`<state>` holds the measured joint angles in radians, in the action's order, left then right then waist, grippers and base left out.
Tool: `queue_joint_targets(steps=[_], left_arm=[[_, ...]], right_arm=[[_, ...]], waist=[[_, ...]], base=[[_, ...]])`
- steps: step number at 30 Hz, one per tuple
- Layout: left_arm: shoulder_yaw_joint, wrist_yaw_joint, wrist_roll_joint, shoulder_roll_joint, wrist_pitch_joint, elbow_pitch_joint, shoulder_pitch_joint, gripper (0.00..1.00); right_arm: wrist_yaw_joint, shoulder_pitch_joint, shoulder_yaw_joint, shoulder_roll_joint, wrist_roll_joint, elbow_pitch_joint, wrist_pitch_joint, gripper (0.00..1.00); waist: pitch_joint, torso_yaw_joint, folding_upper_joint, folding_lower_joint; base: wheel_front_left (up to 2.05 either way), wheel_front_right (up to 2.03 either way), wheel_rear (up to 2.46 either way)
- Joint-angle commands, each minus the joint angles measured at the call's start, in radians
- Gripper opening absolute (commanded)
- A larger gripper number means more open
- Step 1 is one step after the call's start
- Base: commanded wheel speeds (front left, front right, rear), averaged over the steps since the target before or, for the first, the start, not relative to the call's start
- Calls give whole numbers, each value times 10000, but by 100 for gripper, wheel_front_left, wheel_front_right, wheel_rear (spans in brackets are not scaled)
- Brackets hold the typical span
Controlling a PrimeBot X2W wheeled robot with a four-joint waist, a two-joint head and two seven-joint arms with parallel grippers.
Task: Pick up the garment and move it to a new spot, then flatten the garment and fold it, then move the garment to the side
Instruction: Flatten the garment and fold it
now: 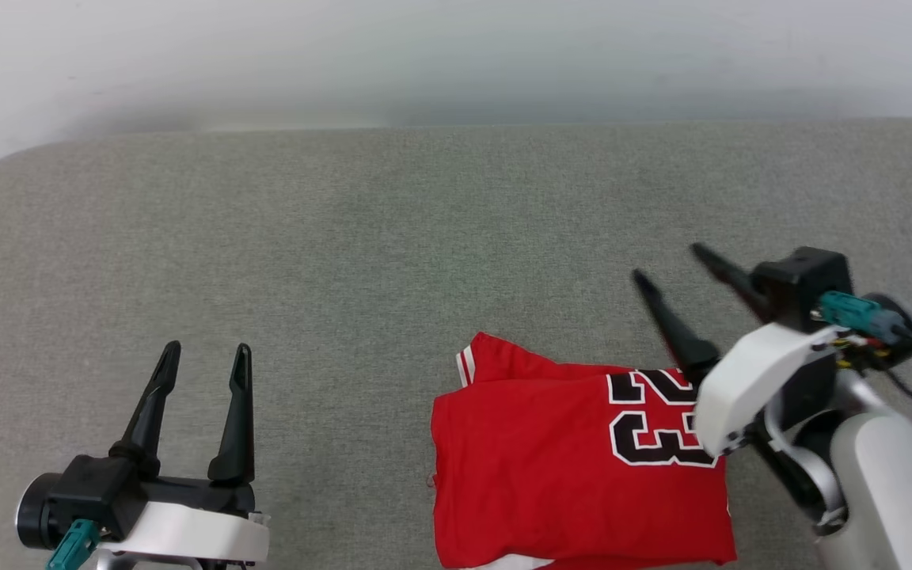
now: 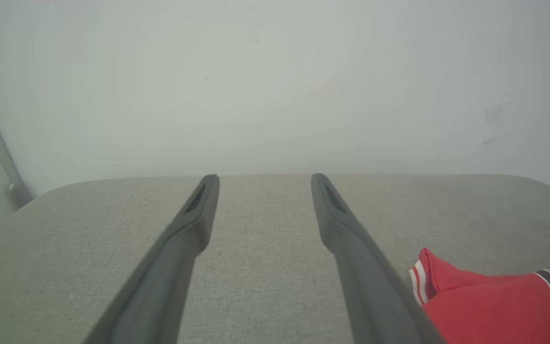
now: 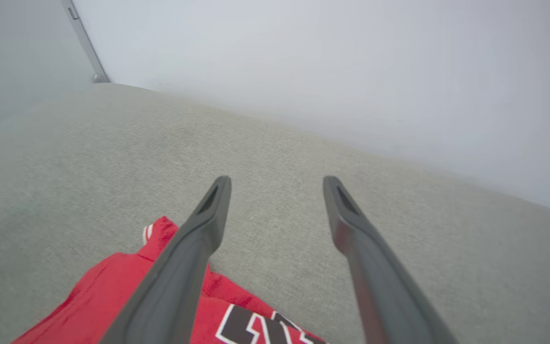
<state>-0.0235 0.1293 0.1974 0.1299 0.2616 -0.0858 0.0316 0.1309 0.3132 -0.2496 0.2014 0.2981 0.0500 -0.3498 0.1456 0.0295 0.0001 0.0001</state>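
Observation:
The garment (image 1: 567, 467), a red jersey folded into a rough rectangle with black "23" facing up, lies on the grey cushion at the lower middle-right. A striped sleeve edge pokes out at its far left corner. My right gripper (image 1: 670, 265) hovers open above the garment's far right corner, fingers apart and holding nothing. In the right wrist view the garment (image 3: 103, 296) lies under the left finger of that gripper (image 3: 277, 184). My left gripper (image 1: 207, 352) stands open at the lower left, well clear of the garment. The left wrist view shows this gripper (image 2: 263, 179) open and the garment (image 2: 494, 301) at the lower right.
The grey fabric surface (image 1: 361, 253) stretches wide around the garment, with rounded far corners. A pale wall (image 1: 456, 55) rises behind it. A grey bar (image 3: 84, 40) leans at the far left corner in the right wrist view.

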Motion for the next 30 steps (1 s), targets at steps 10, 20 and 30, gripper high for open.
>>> queue_joint_targets(steps=[10, 20, 30], left_arm=[[140, 13, 121, -67, 45, -198, -231, 100], [269, 13, 242, -69, 45, -333, 129, 100], [386, 1, 185, -103, 45, -270, 71, 100]], right_arm=[[-4, -892, 1744, 57, -1607, -520, 3206, 100], [-4, -2257, 2566, -682, -1794, -14, 4865, 100], [-4, -2288, 2335, -767, -1754, -149, 5113, 100]], waist=[[172, -167, -1, -1], [126, -250, -1, -1], [102, -284, -1, -1]], base=[[0, 0, 0], [0, 0, 0], [0, 0, 0]])
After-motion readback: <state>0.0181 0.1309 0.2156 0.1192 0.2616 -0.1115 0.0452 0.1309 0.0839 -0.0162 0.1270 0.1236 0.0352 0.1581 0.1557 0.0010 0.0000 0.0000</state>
